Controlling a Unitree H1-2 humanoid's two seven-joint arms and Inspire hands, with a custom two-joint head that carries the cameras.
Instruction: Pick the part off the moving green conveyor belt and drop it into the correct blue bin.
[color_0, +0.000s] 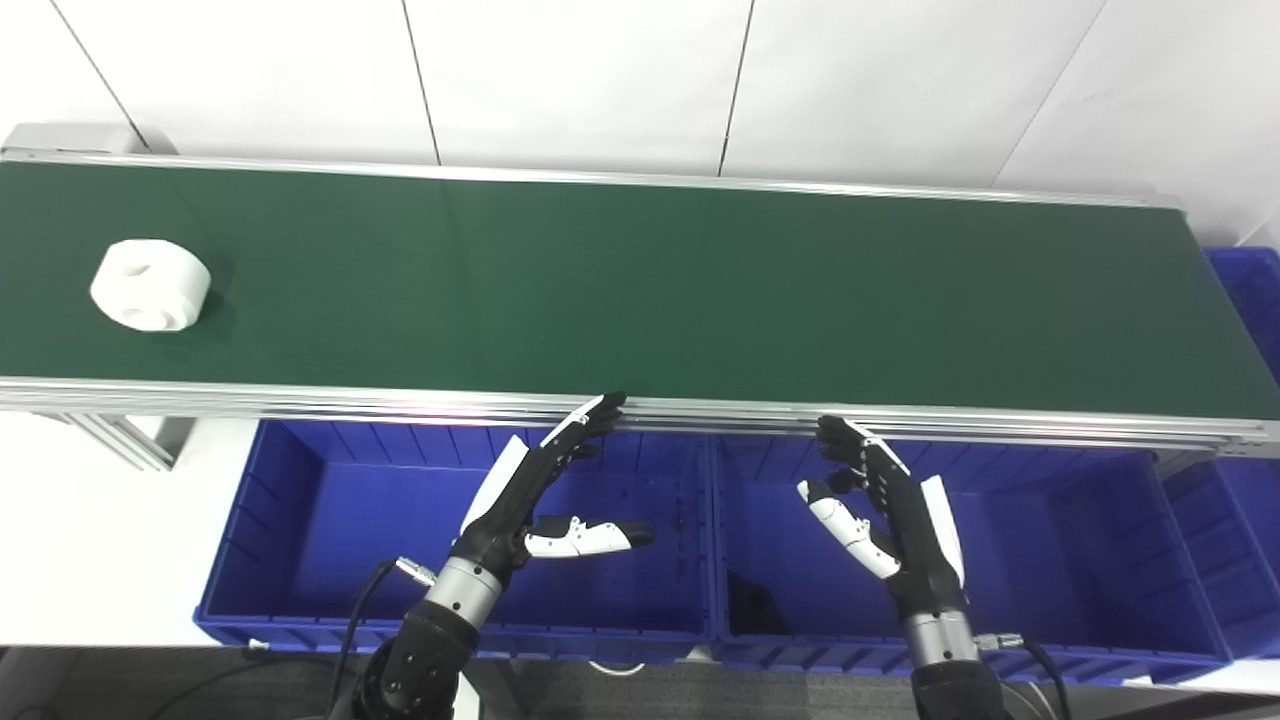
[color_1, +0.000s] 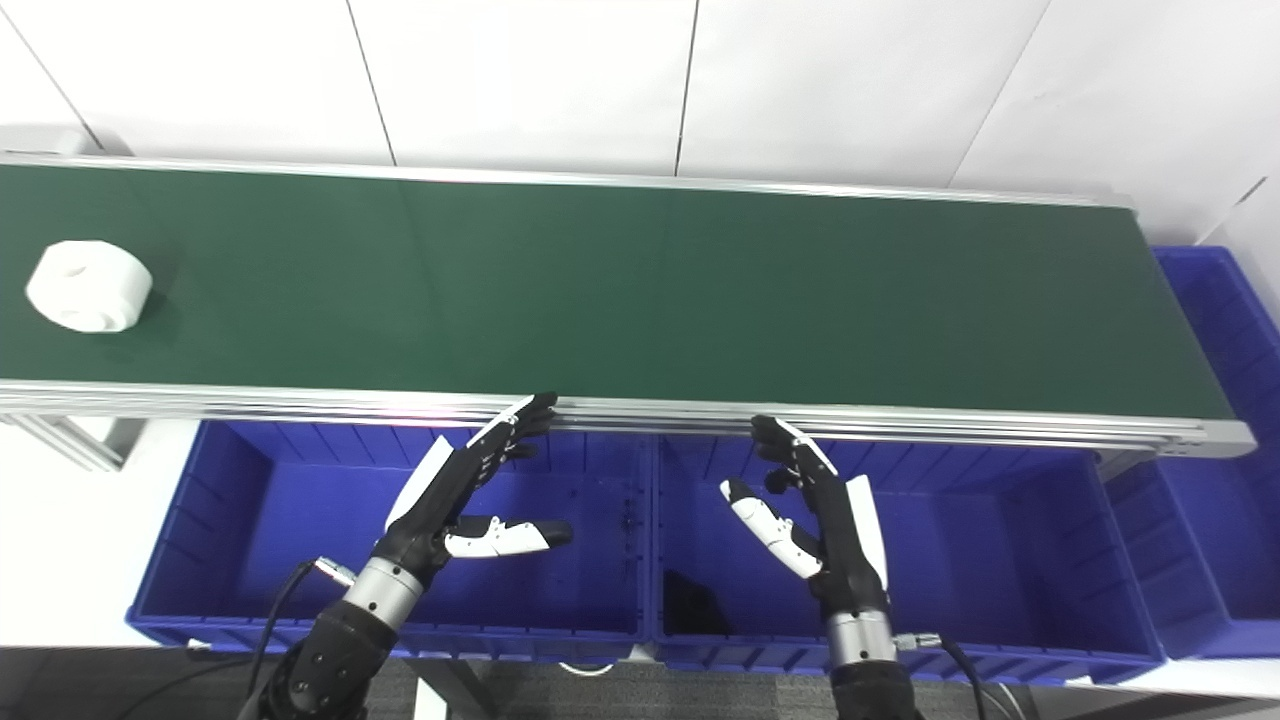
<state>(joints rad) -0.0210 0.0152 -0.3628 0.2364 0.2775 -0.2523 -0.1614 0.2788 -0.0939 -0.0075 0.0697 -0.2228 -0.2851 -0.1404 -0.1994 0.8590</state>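
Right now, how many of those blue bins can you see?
3. One blue bin sits below the belt under the left hand, a second beside it under the right hand, and a third at the belt's right end, partly cut off.

Matt green conveyor belt (color_0: 640, 290) in brushed metal rails; glossy blue plastic bins (color_0: 330, 500); smooth white part (color_0: 150, 285)

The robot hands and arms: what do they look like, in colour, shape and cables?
The left robot hand and the right robot hand are black, with slim jointed fingers and white panels on the back and on the thumb. Each has a silver metal wrist cuff with a connector, then a black forearm. A thin black cable runs from each wrist.
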